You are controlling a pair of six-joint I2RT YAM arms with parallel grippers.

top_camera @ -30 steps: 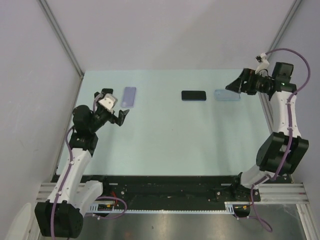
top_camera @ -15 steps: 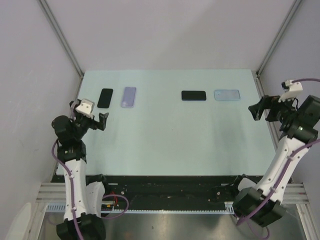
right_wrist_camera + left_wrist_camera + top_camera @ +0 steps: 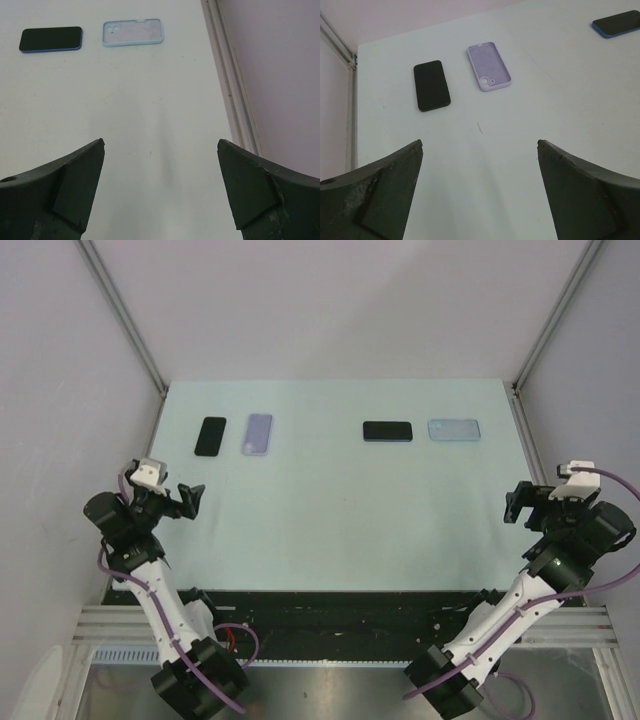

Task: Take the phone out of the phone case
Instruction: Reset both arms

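A black phone [image 3: 210,436] lies at the far left of the table, beside an empty lilac case [image 3: 258,434]. Both show in the left wrist view: the phone [image 3: 431,85] and the lilac case [image 3: 488,66]. A second black phone with a blue rim [image 3: 387,431] lies right of centre, next to an empty light blue case [image 3: 454,429]; both show in the right wrist view, phone [image 3: 50,39] and case [image 3: 133,32]. My left gripper [image 3: 190,496] is open and empty at the near left edge. My right gripper [image 3: 521,504] is open and empty at the near right edge.
The pale table [image 3: 340,510] is walled by grey panels with metal corner posts [image 3: 120,315]. A raised rail [image 3: 230,80] runs along the table's right edge. The arm bases stand on a black rail [image 3: 330,615] at the near edge.
Both arms have pulled back from the far items toward the near edge, the left one uncovering the black phone. Both grippers stay open and empty.
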